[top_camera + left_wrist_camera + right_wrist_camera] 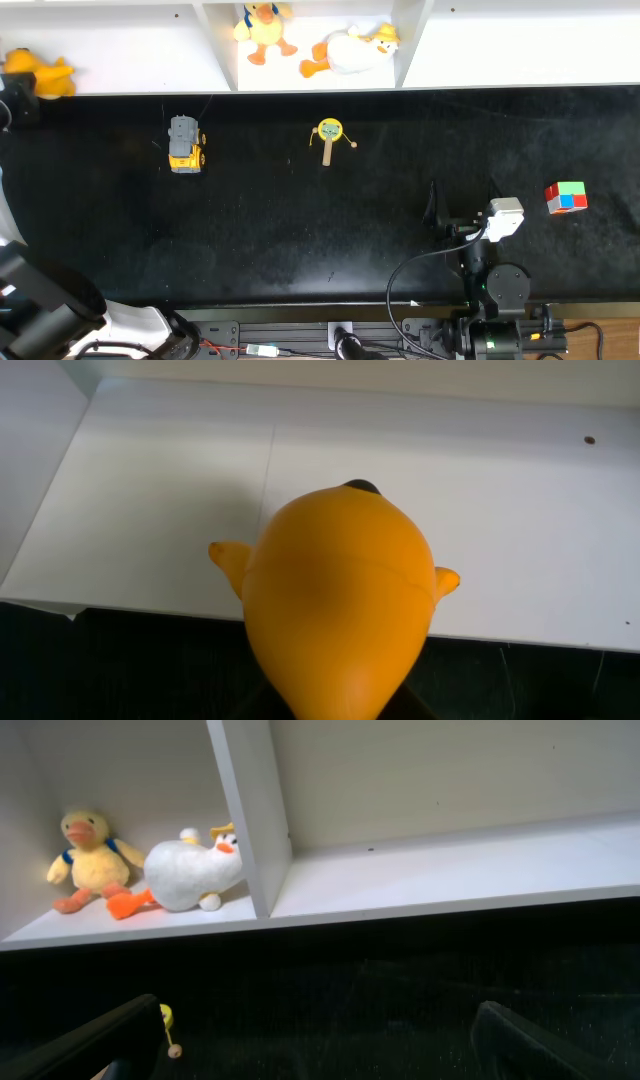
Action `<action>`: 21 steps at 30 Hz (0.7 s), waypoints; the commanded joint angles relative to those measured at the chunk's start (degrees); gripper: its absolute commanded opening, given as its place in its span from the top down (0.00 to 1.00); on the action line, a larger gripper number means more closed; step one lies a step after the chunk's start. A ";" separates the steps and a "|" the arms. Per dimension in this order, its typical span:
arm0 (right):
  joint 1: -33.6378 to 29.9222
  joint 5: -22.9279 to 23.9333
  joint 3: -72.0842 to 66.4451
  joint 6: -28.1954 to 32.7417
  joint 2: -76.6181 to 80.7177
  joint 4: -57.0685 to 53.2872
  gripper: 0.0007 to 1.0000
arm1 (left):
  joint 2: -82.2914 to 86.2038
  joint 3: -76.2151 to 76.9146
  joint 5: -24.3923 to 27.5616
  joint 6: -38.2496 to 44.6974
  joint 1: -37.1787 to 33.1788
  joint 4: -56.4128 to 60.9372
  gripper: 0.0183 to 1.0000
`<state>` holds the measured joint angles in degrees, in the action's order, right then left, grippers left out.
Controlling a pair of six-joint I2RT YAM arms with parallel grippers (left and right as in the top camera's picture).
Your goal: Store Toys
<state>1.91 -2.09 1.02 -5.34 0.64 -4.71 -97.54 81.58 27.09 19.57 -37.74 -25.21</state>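
Observation:
An orange rubber toy (338, 595) is held at the front edge of the white shelf's left compartment (150, 510), with my left gripper (26, 88) shut on it. The same orange toy (40, 73) appears at the far left of the top view. A yellow toy truck (185, 145), a small rattle drum (329, 133) and a coloured cube (565, 197) lie on the black table. My right gripper (318, 1012) stands open well above the table's right half, facing the shelf, with nothing between its fingers.
A yellow duck plush (263, 28) and a white duck plush (350, 50) sit in the shelf's middle compartment (200, 915). A white divider (250, 815) separates it from the right compartment (480, 865). Cables run along the table's front edge.

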 commanded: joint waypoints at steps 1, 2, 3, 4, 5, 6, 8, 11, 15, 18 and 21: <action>-0.07 0.20 -0.74 -0.24 -0.39 0.31 0.00 | -0.33 1.81 -0.22 -1.70 0.61 1.27 0.98; -0.07 0.20 -0.74 -0.24 -0.39 0.31 0.00 | -0.33 1.81 -0.20 -1.70 0.79 1.38 0.98; -0.07 0.20 -0.74 -0.24 -0.39 0.31 0.00 | -0.35 1.81 -0.20 -1.70 0.98 1.38 0.98; -0.07 0.20 -0.74 -0.24 -0.39 0.31 0.00 | -0.44 1.81 -0.20 -1.68 1.18 1.38 0.98; -0.07 0.20 -0.74 -0.24 -0.39 0.31 0.00 | -0.52 1.81 -0.20 -1.68 1.42 1.38 0.98; -0.07 0.20 -0.74 -0.24 -0.39 0.31 0.01 | -0.63 1.81 -0.20 -1.68 1.64 1.42 0.98; -0.07 0.20 -0.74 -0.24 -0.39 0.31 0.00 | -1.27 1.81 -0.22 -1.68 2.12 1.84 0.98; -0.07 0.20 -0.74 -0.24 -0.39 0.31 0.00 | -2.23 1.81 -0.17 -1.75 2.25 1.99 0.98; -0.07 0.20 -0.74 -0.24 -0.39 0.31 0.00 | -3.98 1.81 -0.15 -2.01 2.25 2.25 0.98; -0.07 0.20 -0.74 -0.24 -0.39 0.31 0.00 | -5.01 1.81 0.02 -2.12 2.25 2.38 0.98; -0.07 0.20 -0.74 -0.24 -0.39 0.31 0.00 | -5.03 1.81 0.00 -2.12 2.25 2.21 0.98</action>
<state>1.91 -2.09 1.02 -5.37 0.64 -4.71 -101.41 82.26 27.18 18.11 -35.55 -22.68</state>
